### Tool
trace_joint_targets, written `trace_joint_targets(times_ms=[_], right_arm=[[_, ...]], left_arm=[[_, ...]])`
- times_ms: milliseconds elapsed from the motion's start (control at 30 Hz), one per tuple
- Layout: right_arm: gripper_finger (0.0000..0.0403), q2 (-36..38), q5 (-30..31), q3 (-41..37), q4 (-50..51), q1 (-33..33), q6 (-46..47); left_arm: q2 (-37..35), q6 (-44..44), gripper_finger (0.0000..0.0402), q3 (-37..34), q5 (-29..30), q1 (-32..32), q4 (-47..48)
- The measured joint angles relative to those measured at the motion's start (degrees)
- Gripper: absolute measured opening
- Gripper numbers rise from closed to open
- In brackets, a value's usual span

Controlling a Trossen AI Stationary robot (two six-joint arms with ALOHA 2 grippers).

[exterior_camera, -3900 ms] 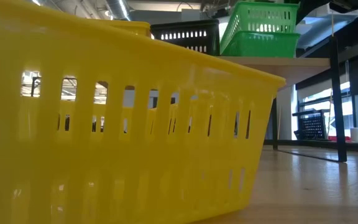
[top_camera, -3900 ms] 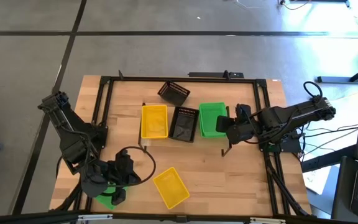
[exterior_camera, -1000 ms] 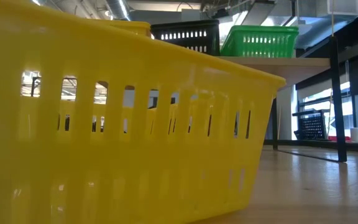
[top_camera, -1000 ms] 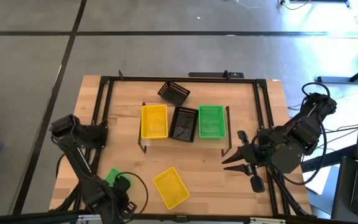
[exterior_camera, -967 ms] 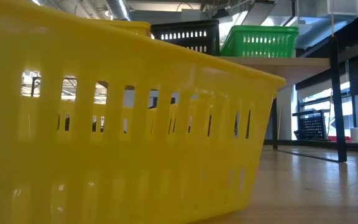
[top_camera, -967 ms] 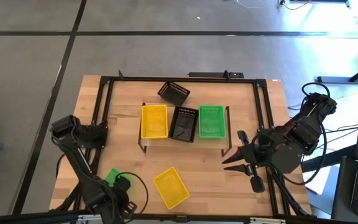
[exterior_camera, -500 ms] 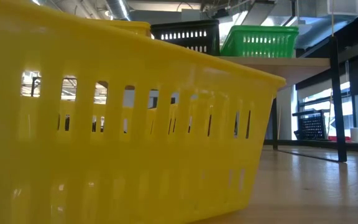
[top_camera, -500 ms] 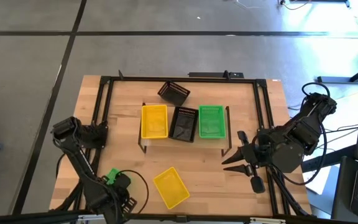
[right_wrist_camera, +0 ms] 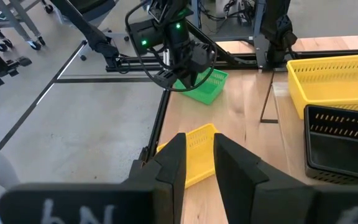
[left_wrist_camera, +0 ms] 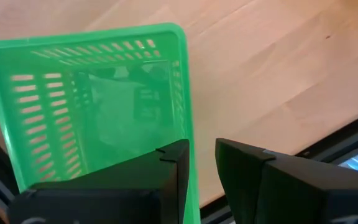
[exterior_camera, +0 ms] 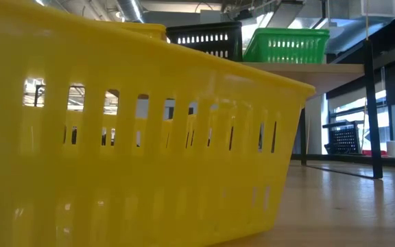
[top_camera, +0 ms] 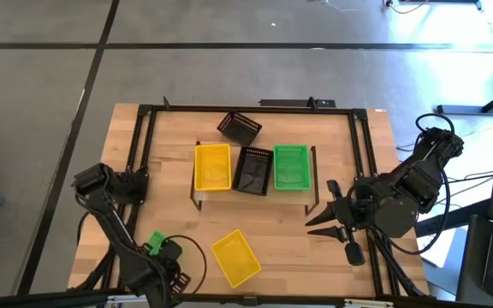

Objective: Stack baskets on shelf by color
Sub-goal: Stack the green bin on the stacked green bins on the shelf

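The shelf (top_camera: 270, 178) carries a yellow basket (top_camera: 212, 166), a black basket (top_camera: 253, 170) and a green basket (top_camera: 292, 166) side by side, each flat on its bottom. A second black basket (top_camera: 239, 127) sits tilted on the table behind the shelf. A second yellow basket (top_camera: 235, 257) lies near the table's near edge and fills the low view (exterior_camera: 115, 137). My left gripper (left_wrist_camera: 202, 146) is at the near left corner, open at a second green basket (top_camera: 156, 244). My right gripper (top_camera: 311, 219) hovers right of the shelf, part open and holding nothing. My left gripper straddles the green basket's side wall at its rim (left_wrist_camera: 188, 134), one finger inside the basket and one outside, coming from above. In the right wrist view the second yellow basket lies on the table beyond the fingers.
Black rails (top_camera: 139, 154) frame the tabletop on the left, far and right sides. Bare wood lies between the shelf and the near edge, right of the loose yellow basket. Cables trail off the right side (top_camera: 452, 222).
My left arm has come down and across, and its gripper has opened at the green basket, which stays at about the same spot. My right arm has moved up and away from the shelf.
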State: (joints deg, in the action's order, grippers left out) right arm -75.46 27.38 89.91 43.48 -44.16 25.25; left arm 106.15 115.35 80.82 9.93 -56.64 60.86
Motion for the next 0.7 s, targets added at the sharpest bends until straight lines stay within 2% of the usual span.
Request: trace_joint_targets(times_ms=[433,700], right_arm=[[0.0079,0.00,-0.01,0.00,0.04,0.00,-0.02],[0.0079,0.00,-0.01,0.00,0.11,0.01,-0.04]], left_arm=[[1.03,-0.39,0.0069,-0.03,-0.15,0.37,1.25],[5.58,-0.42,0.0069,-0.08,-0.20,0.37,0.85]])
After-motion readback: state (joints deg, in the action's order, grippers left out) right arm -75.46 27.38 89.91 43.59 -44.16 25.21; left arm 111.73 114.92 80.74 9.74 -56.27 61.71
